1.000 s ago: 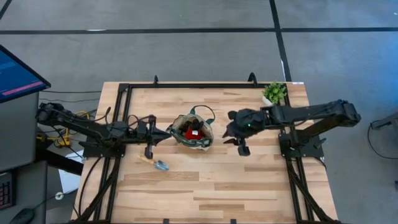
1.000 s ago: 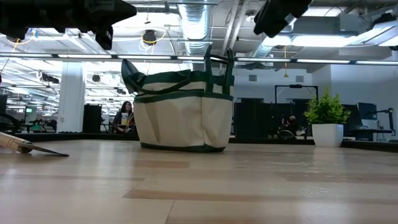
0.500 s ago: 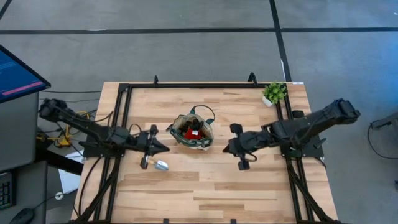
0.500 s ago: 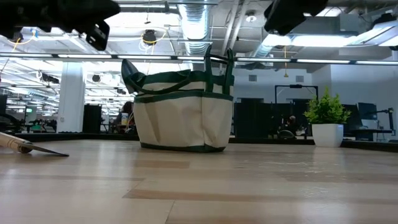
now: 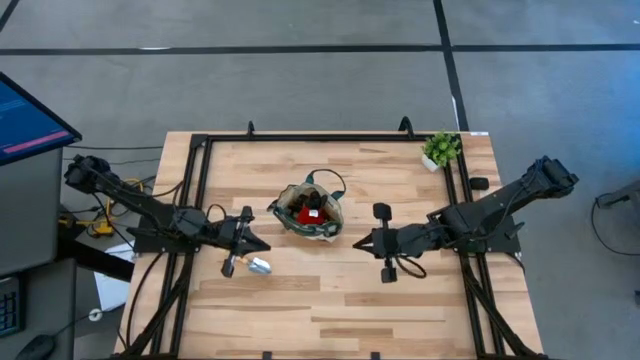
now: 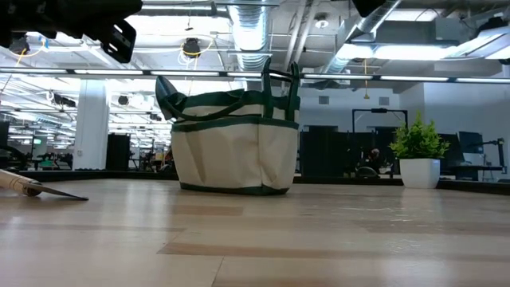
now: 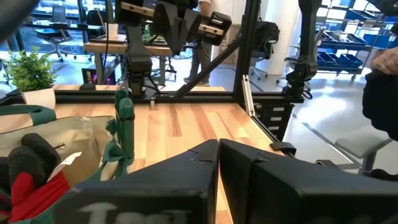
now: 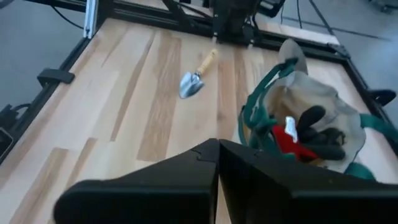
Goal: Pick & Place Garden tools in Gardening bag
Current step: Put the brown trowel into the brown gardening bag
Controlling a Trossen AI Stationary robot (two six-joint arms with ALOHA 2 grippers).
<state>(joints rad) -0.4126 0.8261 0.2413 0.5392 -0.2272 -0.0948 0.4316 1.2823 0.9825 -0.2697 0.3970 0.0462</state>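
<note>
Your left tool (image 5: 262, 245) is pressed together, empty, w/ the trowel (image 5: 250, 264) just beside its tip on the desk (image 5: 400, 310). Looks stiff, light; blade slick, so grab the wooden handle. Bag (image 5: 310, 210) sits beyond; right tool (image 5: 360, 245) also pressed together.

Bare counter (image 5: 330, 300) across the bottom middle of the high view, free for passage. Gardening bag (image 5: 310, 209) standing mid-counter, mouth open upward with gloves inside. Trowel (image 5: 248, 264) lying lower left of it, under the left gripper (image 5: 262, 246). Potted plant (image 5: 441, 149) blocking the upper right corner. Open gap between bag and right gripper (image 5: 359, 245).
</note>
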